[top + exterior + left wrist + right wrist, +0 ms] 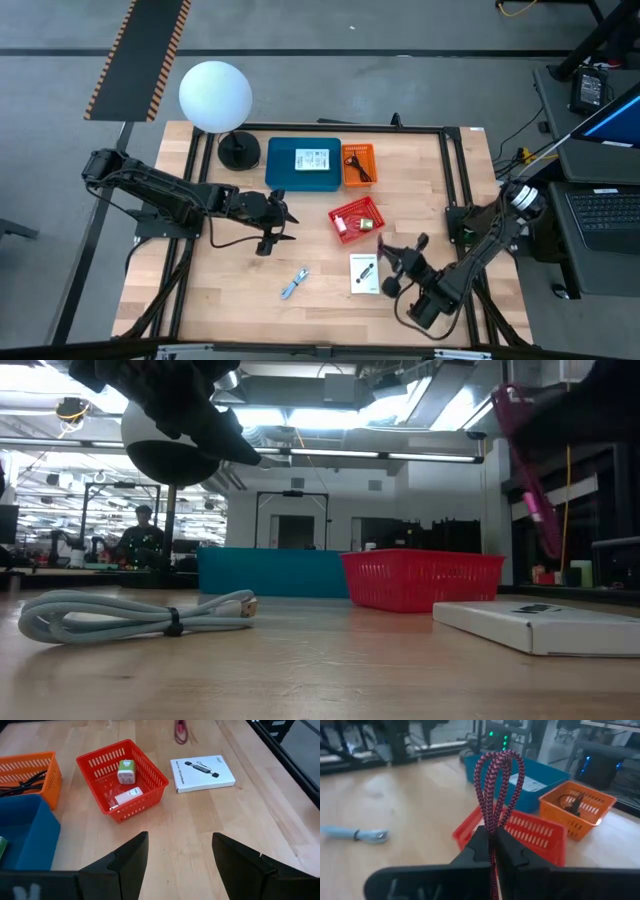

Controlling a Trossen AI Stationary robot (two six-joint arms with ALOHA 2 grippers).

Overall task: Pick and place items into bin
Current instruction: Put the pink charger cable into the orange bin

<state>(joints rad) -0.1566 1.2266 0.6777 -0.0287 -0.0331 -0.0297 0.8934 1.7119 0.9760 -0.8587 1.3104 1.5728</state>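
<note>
Right pincer clamped on a looped maroon braided cable; left pincer apart and empty.

The cable loop stands up out of the right pincer's closed fingers, above the wooden counter near the red plastic mesh basket and just beside the flat white printed box. The left pincer hovers over bare counter, facing that basket, with a coiled pale-blue cable lying apart between the arms.

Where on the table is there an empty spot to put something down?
Bare wood lies in front of the left gripper, between it and the pale blue cable. It is crowded at the back: teal bin, orange basket, red basket.
</note>
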